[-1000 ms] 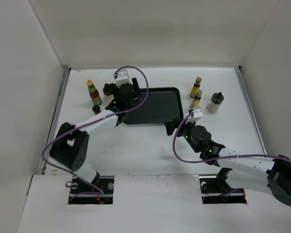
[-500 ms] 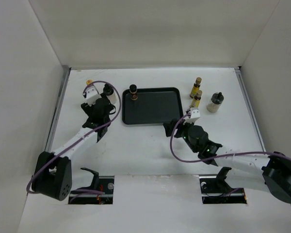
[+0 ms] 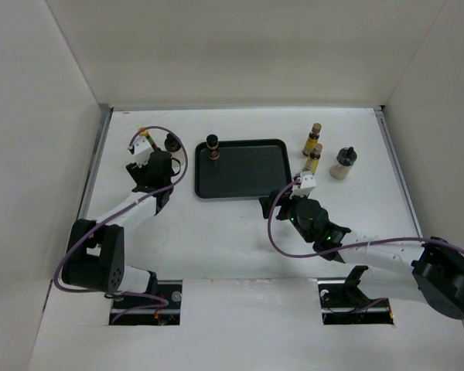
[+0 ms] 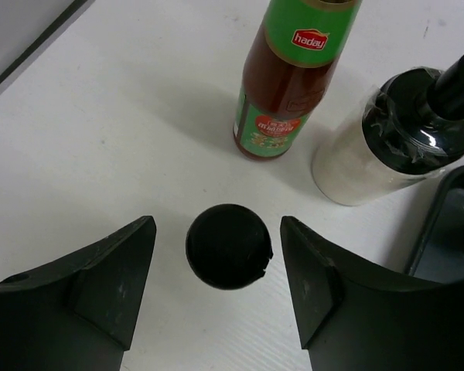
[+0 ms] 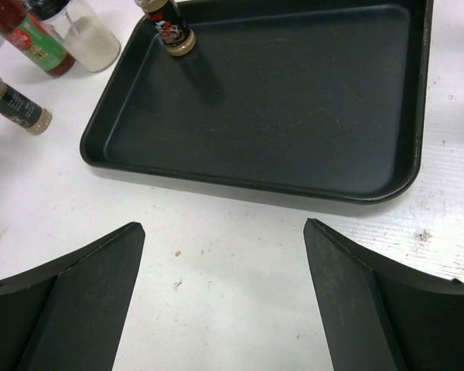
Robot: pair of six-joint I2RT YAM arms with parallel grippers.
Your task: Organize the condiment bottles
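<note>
My left gripper (image 4: 218,232) is open, its fingers on either side of a short dark jar (image 4: 229,246) seen from above by its black cap, without touching it. Past it stand the red bottle (image 4: 286,85) with a green label and a white black-capped bottle (image 4: 383,147). In the top view the left gripper (image 3: 152,171) hides that jar; the red bottle's yellow cap (image 3: 142,131) and the white bottle's black cap show. A second short dark jar (image 3: 213,145) stands in the tray's far left corner. Two slim amber bottles (image 3: 315,137) (image 3: 314,157) and another white bottle (image 3: 344,162) stand right of the tray. My right gripper (image 5: 223,228) is open and empty.
The flat black tray (image 3: 247,174) lies mid-table, with only the one jar in it. The right gripper (image 3: 274,202) hovers just off its near right edge (image 5: 294,189). White walls close off the left, back and right sides of the table.
The left gripper left a short dark jar in the tray's far left corner, swung left and came down over the second short jar. The right gripper barely moved.
</note>
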